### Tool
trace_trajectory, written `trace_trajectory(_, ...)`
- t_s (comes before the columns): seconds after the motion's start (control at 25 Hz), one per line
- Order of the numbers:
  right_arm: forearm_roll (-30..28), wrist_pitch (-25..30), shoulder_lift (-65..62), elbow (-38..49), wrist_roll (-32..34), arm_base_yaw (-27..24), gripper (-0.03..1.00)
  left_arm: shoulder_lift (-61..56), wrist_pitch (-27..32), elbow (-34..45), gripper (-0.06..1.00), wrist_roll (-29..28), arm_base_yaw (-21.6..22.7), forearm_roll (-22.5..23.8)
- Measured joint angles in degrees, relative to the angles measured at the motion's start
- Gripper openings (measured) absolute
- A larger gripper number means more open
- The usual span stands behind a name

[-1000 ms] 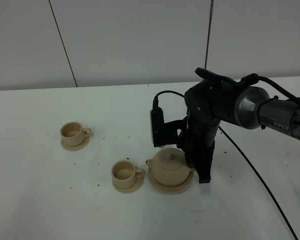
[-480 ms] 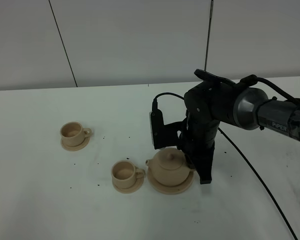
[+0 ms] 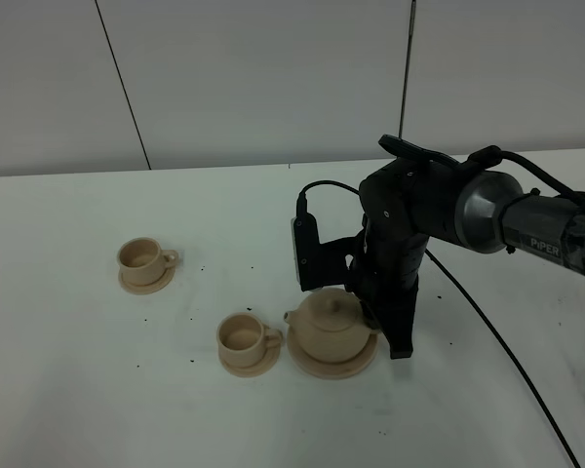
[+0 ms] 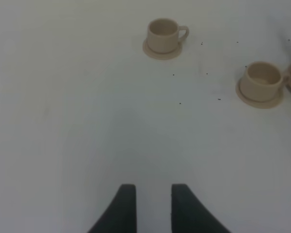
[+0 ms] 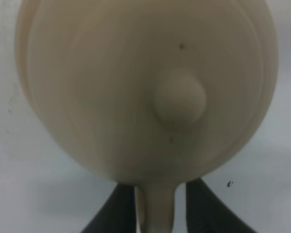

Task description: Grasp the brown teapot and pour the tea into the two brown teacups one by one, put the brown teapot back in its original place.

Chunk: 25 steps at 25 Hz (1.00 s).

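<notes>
Right tool (image 5: 160, 187): closed partway on the loop handle of the brown teapot (image 3: 329, 325), one finger on each side.
Teapot position: at the right tool, upright, lid on, sitting on the wide saucer (image 3: 317, 369) on the surface (image 3: 78, 390).
Near teacup (image 3: 242, 336): on its small saucer, just past the teapot from the right tool.
Far teacup (image 3: 138, 255): well apart from the right tool.
Left tool (image 4: 153, 208): small gap between the fingers, nothing held, both cups ahead of it.
</notes>
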Motion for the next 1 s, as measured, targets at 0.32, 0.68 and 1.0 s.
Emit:
trace_trajectory(0.32,0.0,0.0,0.0,0.0,0.0,0.0,0.24,0.0,0.0,0.0,0.25,0.0,0.0,0.0)
trace_trajectory(0.68,0.0,0.0,0.0,0.0,0.0,0.0,0.23,0.0,0.0,0.0,0.25,0.0,0.0,0.0)
trace_trajectory(1.0,0.0,-0.4,0.0,0.0,0.0,0.0,0.10,0.0,0.0,0.0,0.25,0.1,0.0,0.0)
